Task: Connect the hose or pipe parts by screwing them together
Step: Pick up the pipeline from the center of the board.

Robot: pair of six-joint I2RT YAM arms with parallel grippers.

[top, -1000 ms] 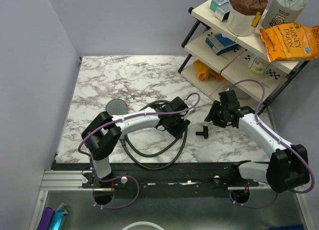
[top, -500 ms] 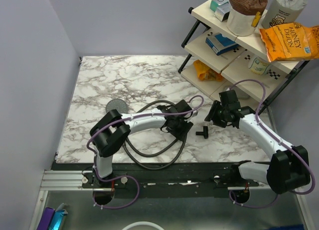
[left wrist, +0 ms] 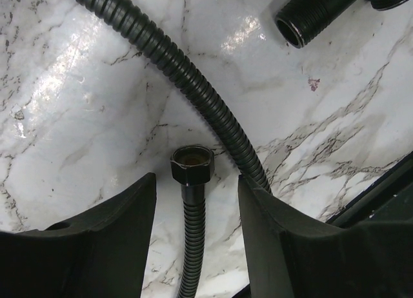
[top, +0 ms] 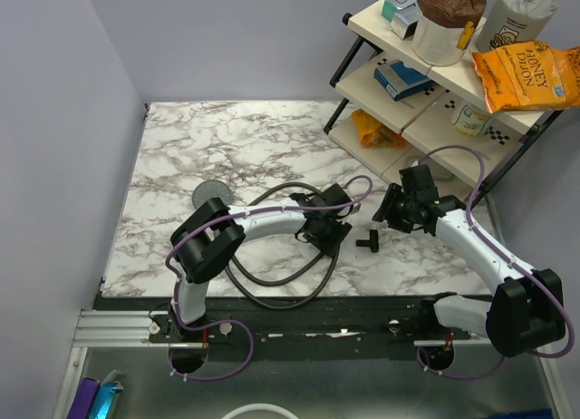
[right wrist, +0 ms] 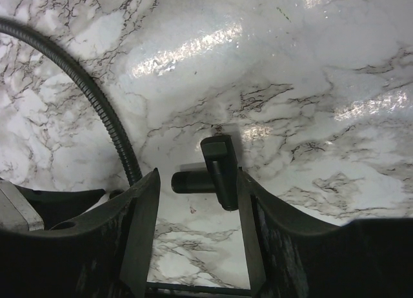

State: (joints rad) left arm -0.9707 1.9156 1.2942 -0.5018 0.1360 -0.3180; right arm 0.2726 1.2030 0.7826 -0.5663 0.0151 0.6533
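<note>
The black flexible hose (top: 272, 276) lies in loops on the marble table. Its hexagonal end nut (left wrist: 192, 166) rests on the table just ahead of my left gripper (left wrist: 197, 201), which is open and straddles the hose without touching it. A small black T-shaped fitting (right wrist: 218, 171) with a threaded stub lies on the table below and ahead of my open right gripper (right wrist: 198, 177), whose fingers are still well above it. The same fitting (top: 367, 240) sits between both grippers in the top view. The grey shower head (top: 210, 194) lies face up at the left, its handle hidden behind the left arm.
A black-framed shelf rack (top: 426, 102) with boxes, snack bags and a tub stands at the back right, close behind the right arm. Another run of hose (left wrist: 187, 72) crosses ahead of the left gripper. The table's dark front edge (top: 299, 310) is near the hose loops.
The left arm's elbow has swung right and forward, and its gripper has shifted slightly over the hose end. The right arm and the fitting have stayed still.
</note>
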